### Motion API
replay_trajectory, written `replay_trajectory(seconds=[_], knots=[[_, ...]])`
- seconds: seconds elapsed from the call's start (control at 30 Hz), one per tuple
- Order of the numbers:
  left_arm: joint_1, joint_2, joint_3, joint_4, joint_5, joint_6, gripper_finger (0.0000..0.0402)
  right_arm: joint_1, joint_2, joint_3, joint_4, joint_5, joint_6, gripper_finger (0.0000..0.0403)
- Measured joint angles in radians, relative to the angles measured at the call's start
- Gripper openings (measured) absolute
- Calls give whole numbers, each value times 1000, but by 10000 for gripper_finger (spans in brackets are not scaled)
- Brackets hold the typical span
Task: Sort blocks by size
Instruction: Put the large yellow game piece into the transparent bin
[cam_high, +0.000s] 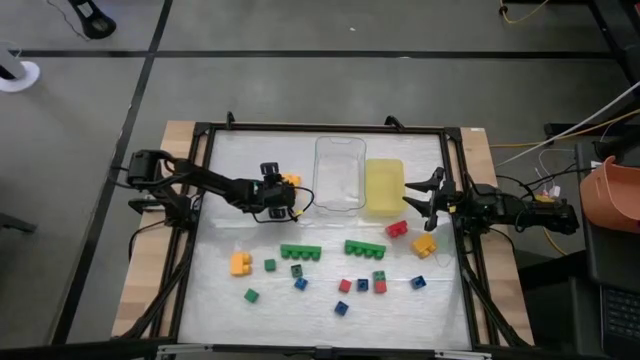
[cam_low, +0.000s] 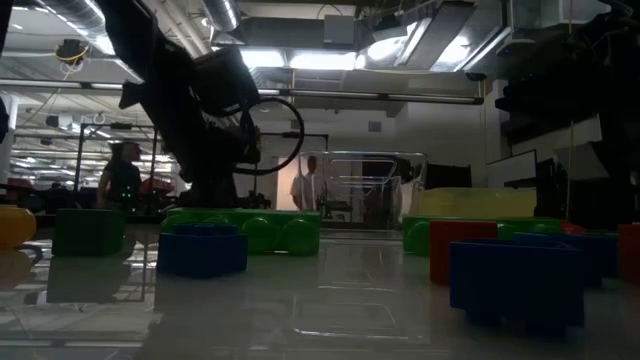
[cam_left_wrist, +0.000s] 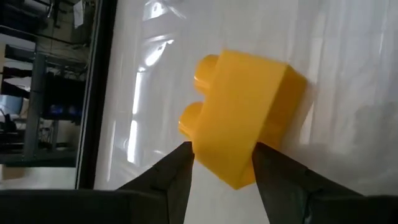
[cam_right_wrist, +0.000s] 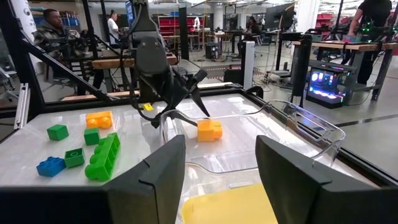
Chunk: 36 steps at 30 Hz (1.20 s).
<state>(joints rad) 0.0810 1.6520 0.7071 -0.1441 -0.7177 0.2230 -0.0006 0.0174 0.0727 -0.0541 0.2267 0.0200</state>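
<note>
An orange two-stud block lies on the white table beside the clear tray; it also shows in the high view and the right wrist view. My left gripper is open just short of the block, its fingertips near the block's end. My right gripper is open and empty by the yellow tray. Two long green bars lie mid-table. Small red, blue, green and orange blocks are scattered nearer the front.
The clear tray and the yellow tray stand side by side at the table's far middle. A red block and an orange block lie near my right gripper. A black frame rims the table. People show in the room behind.
</note>
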Motion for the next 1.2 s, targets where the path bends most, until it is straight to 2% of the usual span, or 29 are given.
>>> replay_trajectory(seconds=[0.13,0.33,0.43,0.67,0.77,0.93,1.2], knots=[[3,47,2,17,-25,72,155,0,0,0,0,-1,0,195],[0,80,4,56,-86,99,146,0,0,0,0,-1,0,195],[1,80,3,62,-91,96,118,0,0,0,0,-1,0,195],[1,80,2,92,-112,88,15,0,0,0,0,-1,0,195],[-1,79,2,116,-106,81,10,0,0,0,0,-2,0,195],[-1,20,-3,89,-79,42,4,0,0,0,0,-2,0,195],[-11,-168,-2,86,-84,37,2,0,0,0,1,-3,0,195]])
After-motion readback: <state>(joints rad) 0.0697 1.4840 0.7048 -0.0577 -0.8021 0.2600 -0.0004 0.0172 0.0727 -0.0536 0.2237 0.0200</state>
